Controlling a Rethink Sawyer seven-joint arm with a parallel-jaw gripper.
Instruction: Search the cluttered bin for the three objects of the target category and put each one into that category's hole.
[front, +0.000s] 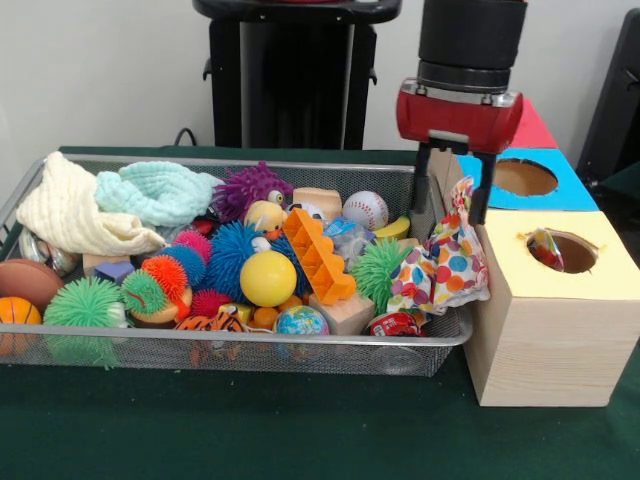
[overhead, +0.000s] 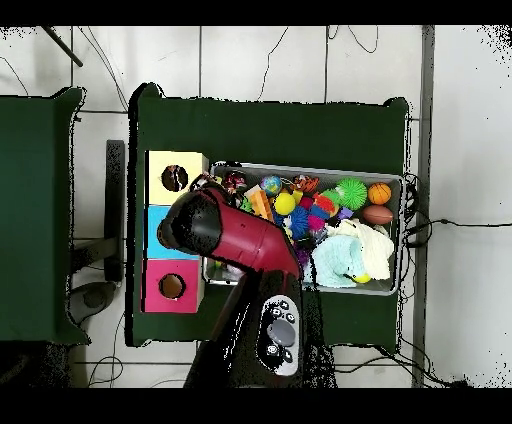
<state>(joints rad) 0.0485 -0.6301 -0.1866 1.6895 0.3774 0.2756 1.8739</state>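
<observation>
The tool (front: 455, 200) is open above a polka-dot cloth (front: 440, 268) at the wire bin's (front: 230, 350) end beside the wooden box (front: 550, 330), so transfer is judged not yet underway, next requiring a grip, carriage over the yellow-surround hole (front: 562, 252) and release.

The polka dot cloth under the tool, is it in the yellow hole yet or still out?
Out. The white polka-dot cloth lies under the open tool, draped over the silver wire mesh bin's corner, beside the yellow-surround hole.
</observation>
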